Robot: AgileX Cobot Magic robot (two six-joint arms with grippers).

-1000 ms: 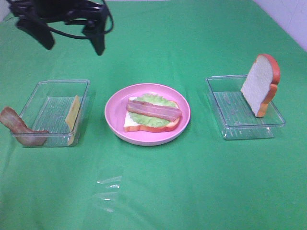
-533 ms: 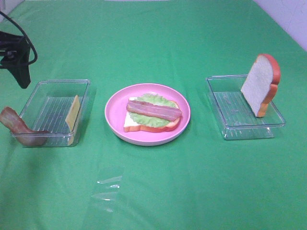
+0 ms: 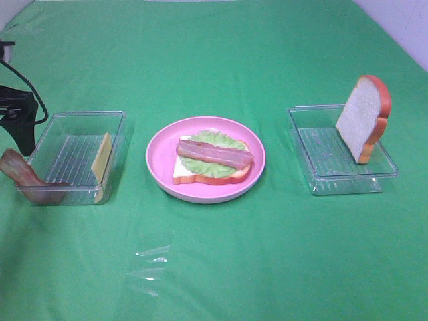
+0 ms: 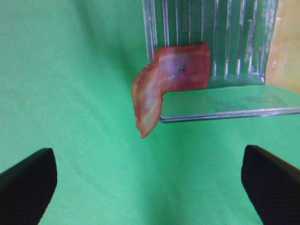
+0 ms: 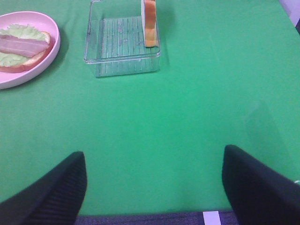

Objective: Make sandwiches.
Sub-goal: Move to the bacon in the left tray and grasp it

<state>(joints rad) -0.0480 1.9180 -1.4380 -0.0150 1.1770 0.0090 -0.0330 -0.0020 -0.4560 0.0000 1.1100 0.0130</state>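
We see a green cloth tabletop (image 3: 281, 267), white wall (image 3: 408, 23) at 1 corner, left gripper (image 4: 149, 180) spread empty near a reddish-brown bacon strip (image 4: 164, 89), right gripper (image 5: 154, 180) spread empty.

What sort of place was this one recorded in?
Probably a staged tabletop test bench, not a real kitchen: a green cloth covers the surface, the food is toy food, such as the open sandwich on the pink plate, and spare pieces wait in clear plastic trays, like the bread slice.
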